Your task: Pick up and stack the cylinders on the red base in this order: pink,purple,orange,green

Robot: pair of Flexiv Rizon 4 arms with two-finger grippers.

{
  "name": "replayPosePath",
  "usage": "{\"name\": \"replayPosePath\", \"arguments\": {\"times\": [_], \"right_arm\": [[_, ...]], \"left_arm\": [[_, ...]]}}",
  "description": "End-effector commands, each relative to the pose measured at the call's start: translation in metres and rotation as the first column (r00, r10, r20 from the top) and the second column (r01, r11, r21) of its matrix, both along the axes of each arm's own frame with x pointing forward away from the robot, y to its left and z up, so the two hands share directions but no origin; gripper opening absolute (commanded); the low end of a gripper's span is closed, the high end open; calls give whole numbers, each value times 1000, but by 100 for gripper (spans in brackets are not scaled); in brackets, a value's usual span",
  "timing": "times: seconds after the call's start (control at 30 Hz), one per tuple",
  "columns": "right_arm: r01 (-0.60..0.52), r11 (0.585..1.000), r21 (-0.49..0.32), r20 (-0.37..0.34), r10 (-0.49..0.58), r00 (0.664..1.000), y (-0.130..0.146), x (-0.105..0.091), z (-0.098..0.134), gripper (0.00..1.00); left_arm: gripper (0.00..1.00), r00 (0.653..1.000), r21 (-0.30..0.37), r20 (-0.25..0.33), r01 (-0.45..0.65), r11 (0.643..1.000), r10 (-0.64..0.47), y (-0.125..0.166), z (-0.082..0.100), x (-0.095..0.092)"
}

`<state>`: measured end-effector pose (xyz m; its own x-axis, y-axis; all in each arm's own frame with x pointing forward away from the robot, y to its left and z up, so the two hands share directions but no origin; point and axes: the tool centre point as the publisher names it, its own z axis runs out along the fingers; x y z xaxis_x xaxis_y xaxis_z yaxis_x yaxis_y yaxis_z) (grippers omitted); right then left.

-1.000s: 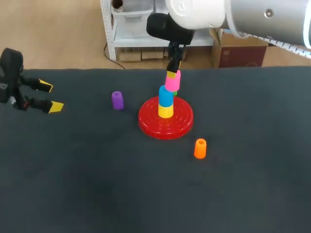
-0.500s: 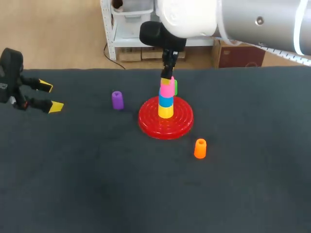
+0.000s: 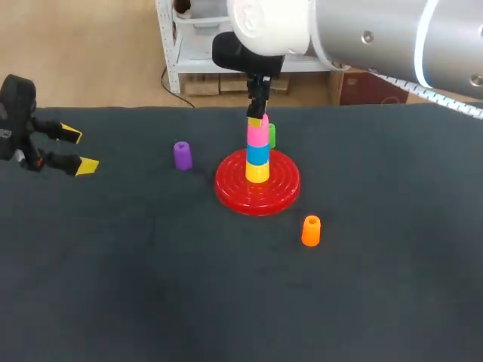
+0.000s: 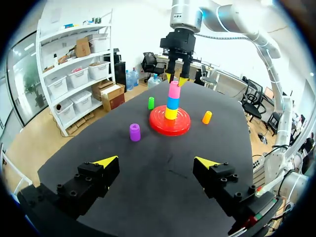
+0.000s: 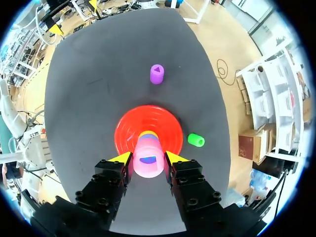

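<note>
Two cylinders already stand on the red base (image 3: 230, 188), a yellow cylinder (image 3: 257, 173) at the bottom and a blue cylinder (image 3: 257, 154) on it, though the task names neither. The pink cylinder (image 3: 258, 136) is on top of the blue one, roughly in line with the stack. The right gripper (image 5: 148, 157) comes straight down on it, and in the right wrist view its yellow tips press the pink cylinder from both sides at a narrow spread, so it grips the piece. I judge this to be the end of the first step, placing pink. The next move calls for the fingers to part and lift straight up without nudging the tall, slim stack, then to go for the purple cylinder (image 3: 182, 154). That one stands upright on the table (image 3: 151, 286), apart from the base on the left arm's side. The orange cylinder (image 3: 311, 230) stands nearer the camera on the other side. The green cylinder (image 3: 271, 135) is just behind the base, and the stack half hides it in the head view. The left gripper (image 4: 155, 162) hangs wide and holds nothing, well away from the base at the table's far left. Whether pink is fully seated on blue cannot be told, since the right wrist view looks down on its top and covers the joint. In the head view the fingers hide the top of the pink piece.
</note>
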<state>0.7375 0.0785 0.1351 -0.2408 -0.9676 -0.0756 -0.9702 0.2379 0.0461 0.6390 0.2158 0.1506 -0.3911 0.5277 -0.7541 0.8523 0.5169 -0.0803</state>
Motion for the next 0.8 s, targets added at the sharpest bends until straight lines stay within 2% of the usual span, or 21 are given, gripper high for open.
{"name": "replayPosePath", "arguments": {"times": [0.03,0.27,0.4,0.43,0.47,0.5,0.53,0.8], "right_arm": [[4,1000,-6,-23,-5,1000,0,7,-7,0],[0,1000,-14,-64,-1,998,1,-4,-24,0],[5,1000,1,-77,-5,997,1,-9,-24,0],[6,1000,11,-73,-5,997,1,-10,-21,6],[10,1000,16,-60,-9,998,0,-11,-17,32],[6,1000,26,-52,-5,999,0,-12,-14,81],[7,999,36,-43,-5,999,0,-13,-10,100],[-15,994,111,33,12,999,-8,-32,20,100]], "left_arm": [[100,1000,-3,4,2,1000,-2,1,-2,0],[100,1000,-3,4,2,1000,-2,1,-2,0],[100,1000,-3,4,2,1000,-2,1,-2,0],[100,1000,-3,4,2,1000,-2,1,-2,0],[100,1000,-3,4,2,1000,-2,1,-2,0],[100,1000,-3,4,2,1000,-2,1,-2,0],[100,1000,-3,4,2,1000,-2,1,-2,0],[100,1000,-3,4,2,1000,-2,1,-2,0]]}}
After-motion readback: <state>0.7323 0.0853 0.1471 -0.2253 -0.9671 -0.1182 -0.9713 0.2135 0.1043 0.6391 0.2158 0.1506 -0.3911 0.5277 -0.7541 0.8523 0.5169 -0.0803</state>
